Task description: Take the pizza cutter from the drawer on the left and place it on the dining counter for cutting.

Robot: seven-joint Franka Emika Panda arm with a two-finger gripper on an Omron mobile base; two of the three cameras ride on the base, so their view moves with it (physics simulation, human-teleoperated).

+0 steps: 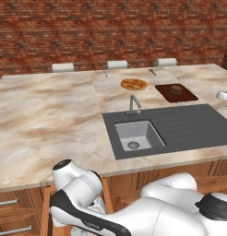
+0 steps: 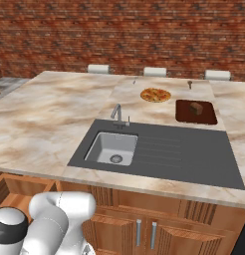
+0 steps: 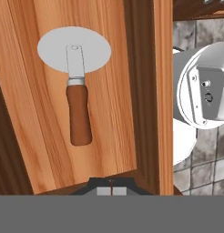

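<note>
Left base view: dining counter marbled, sink set in it; pizza beyond sink.
Right base view: cutting board right of pizza.
Hand view: pizza cutter flat on drawer floor; gripper just below cutter handle, jaws together, gripping nothing.

One pizza cutter was counted, lying in one open drawer. One dining counter was seen, with one sink and one tap set in it. One pizza and one cutting board were counted on the top, the board carrying one brown item that could not be identified. Three pale stool tops were counted behind the far edge. Two small utensils were noted near that edge. One gripper was counted, its tips pressed together.
</note>
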